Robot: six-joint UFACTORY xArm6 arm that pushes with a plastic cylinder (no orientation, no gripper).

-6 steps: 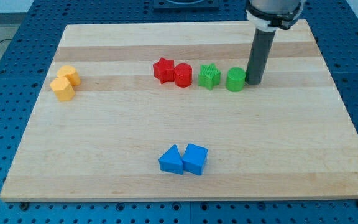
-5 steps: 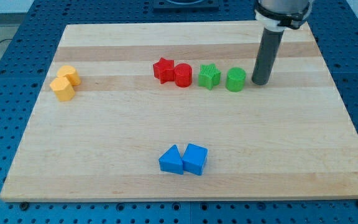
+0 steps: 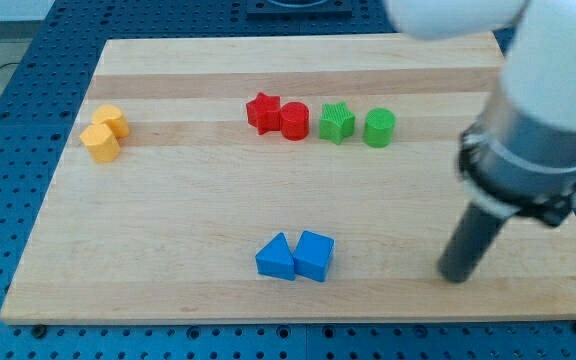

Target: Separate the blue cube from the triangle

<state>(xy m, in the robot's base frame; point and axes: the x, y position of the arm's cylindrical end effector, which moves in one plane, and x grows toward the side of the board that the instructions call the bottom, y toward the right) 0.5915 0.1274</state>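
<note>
camera view: no pincer is fitted — my tip [image 3: 458, 277] is placed at 3 o'clock of the blue cube [image 3: 314, 255]; a push between it and the blue triangle [image 3: 276, 257] is advised.

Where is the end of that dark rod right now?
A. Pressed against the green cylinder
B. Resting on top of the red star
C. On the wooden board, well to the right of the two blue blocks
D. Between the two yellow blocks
C. My tip sits on the wooden board toward the view's bottom right, with bare wood between it and the blue cube, which touches the blue triangle.
</note>
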